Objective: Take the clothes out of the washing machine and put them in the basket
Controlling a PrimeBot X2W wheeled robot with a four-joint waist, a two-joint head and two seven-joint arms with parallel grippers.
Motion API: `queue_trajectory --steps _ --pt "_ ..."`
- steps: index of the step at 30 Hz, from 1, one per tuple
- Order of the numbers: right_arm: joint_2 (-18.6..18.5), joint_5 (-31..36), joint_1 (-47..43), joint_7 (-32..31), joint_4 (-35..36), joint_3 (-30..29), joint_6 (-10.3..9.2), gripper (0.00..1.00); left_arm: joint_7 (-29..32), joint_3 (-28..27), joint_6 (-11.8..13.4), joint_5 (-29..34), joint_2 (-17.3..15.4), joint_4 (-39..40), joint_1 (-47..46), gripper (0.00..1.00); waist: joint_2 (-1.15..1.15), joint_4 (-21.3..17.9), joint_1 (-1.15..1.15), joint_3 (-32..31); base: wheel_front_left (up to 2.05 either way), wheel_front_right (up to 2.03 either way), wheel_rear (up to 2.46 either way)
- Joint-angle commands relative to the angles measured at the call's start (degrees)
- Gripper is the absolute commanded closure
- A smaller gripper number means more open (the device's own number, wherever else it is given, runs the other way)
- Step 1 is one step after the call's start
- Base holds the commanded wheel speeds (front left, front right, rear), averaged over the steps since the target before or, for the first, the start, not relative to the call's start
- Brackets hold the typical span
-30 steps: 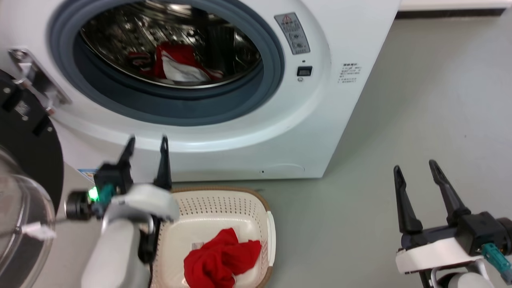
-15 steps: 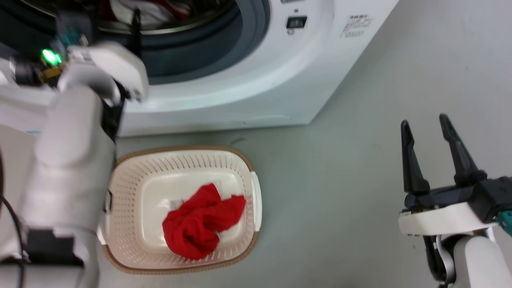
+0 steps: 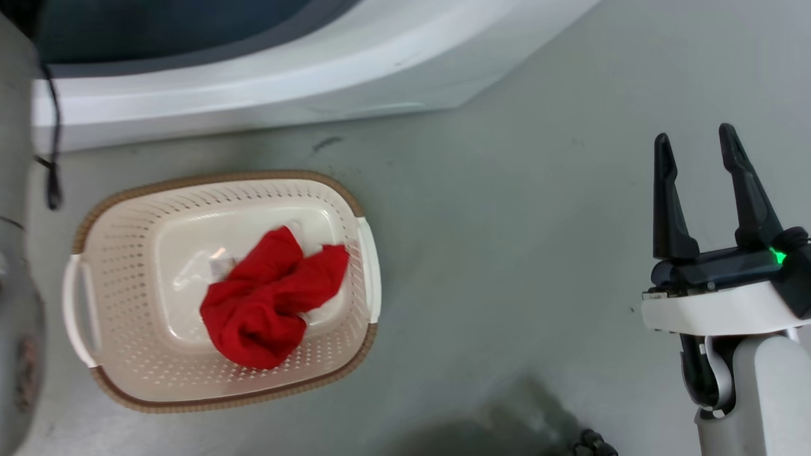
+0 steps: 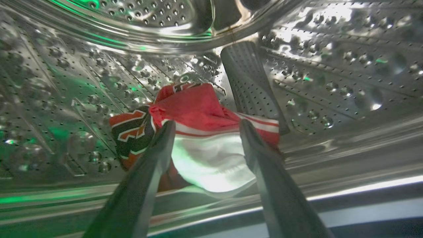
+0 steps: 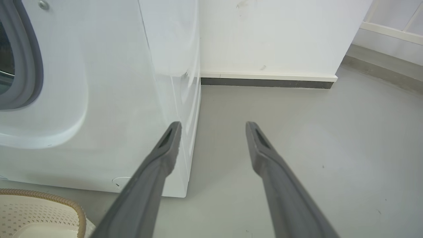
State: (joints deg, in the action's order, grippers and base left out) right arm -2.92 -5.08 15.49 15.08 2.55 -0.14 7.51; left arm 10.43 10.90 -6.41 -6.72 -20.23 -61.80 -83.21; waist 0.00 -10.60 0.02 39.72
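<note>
Left gripper (image 4: 207, 124), fingers spread, faces the jersey (image 4: 198, 102), its black number illegible; right gripper (image 3: 695, 135) spread too.

L tool (image 4: 207, 123) spread apart; R tool (image 3: 694, 133) also spread, holding nothing, tips up in head view.

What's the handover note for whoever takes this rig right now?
Left gripper: open, inside the washing machine drum, fingers either side of the jersey, not closed.
Right gripper: open, empty, above the floor right of the basket.
Done: plain red garment in the basket.
Left to do: grasp the jersey, carry it to the basket.
</note>
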Motion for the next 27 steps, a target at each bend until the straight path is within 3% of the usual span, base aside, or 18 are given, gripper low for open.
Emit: queue_trajectory --steps 1,11,23,24,25,27 --pt "0.1 -0.8 1.4 0.1 0.4 -0.1 -0.04 0.00 2.4 0.4 -0.3 0.0 -1.1 -1.4 -3.0 0.00 0.00 -2.0 -0.02 2.9 0.00 0.00 0.00" --pt "0.1 -2.5 2.4 0.1 0.8 0.2 -0.04 0.00 15.9 3.4 -0.6 0.9 -3.2 -6.8 -12.0 0.00 0.00 -4.4 -0.02 7.2 0.00 0.00 0.00" --pt "0.1 -3.5 2.7 0.1 1.1 -0.4 -0.04 0.00 21.4 5.4 0.6 1.4 -4.1 -5.7 -11.3 0.00 0.00 -5.1 -0.02 9.1 0.00 0.00 0.00" --pt "0.1 -3.4 2.6 0.1 1.0 -0.4 -0.04 0.00 21.5 5.5 0.6 1.2 -4.1 -5.3 -11.3 0.56 0.00 -5.1 -0.02 9.1 0.00 0.00 0.00" --pt "0.1 -3.4 2.6 0.1 1.0 -0.4 -0.04 0.00 21.4 5.5 0.5 1.1 -4.2 -4.8 -11.4 1.00 0.00 -5.1 -0.02 9.0 0.00 0.00 0.00" --pt "0.1 -3.3 2.7 0.1 0.9 -0.4 -0.04 0.00 20.7 5.8 0.3 1.0 -4.6 -3.8 -11.7 1.00 0.00 -5.1 -0.02 9.0 0.00 0.00 0.00"
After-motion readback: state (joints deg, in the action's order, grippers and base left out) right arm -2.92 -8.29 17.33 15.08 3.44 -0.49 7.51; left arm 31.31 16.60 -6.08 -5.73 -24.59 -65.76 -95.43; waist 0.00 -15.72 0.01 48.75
